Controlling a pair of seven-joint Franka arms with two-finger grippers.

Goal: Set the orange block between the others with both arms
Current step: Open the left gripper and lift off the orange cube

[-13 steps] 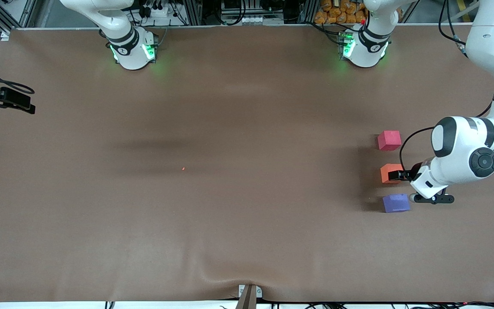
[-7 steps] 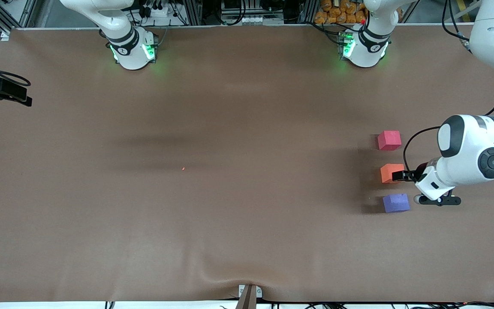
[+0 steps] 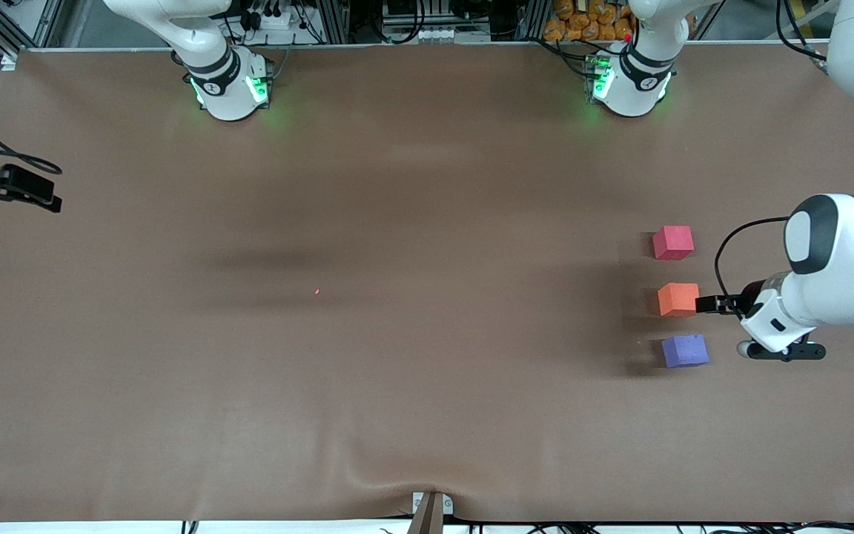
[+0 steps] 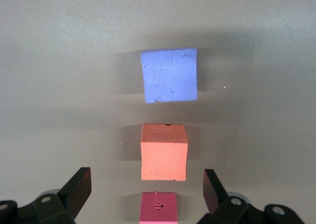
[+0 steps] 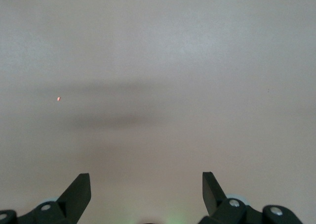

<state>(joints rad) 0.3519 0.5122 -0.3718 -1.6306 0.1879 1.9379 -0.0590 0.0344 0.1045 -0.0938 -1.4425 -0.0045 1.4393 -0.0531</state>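
Table: a wide brown mat [image 3: 412, 371] covers the whole surface; it is matte, with a small bulge at the edge nearest the front camera, where a metal bracket [image 3: 431, 508] sits.
Purple-blue cube [image 3: 685, 351]: matte foam with a mottled, pitted top, nearest the front camera of the three, at the left arm's end of the table.
Orange block [image 3: 678, 300]: matte foam cube with square edges, standing between the purple-blue cube and the pinkish-red cube [image 3: 673, 242], apart from both, the three in one line.
Pinkish-red cube: farthest of the three from the front camera; in the left wrist view only part of it shows, cut by the frame edge, with tiny holes on its top.
Left gripper [image 3: 716, 304]: black, fingers spread wide and holding nothing; well above the mat, to the side of the orange block, toward the left arm's end.
Right gripper [image 5: 146, 192]: fingers spread wide, empty, over bare mat; in the front view only a dark part at the frame's edge shows.
Orange speck [image 3: 316, 291]: tiny, on the mat mid-table; what it is cannot be told.
Arm bases [image 3: 230, 85]: white with green lights, along the table's farthest edge.
Room: metal framing, cables and an orange heap [image 3: 586, 22] past that edge, cut off.
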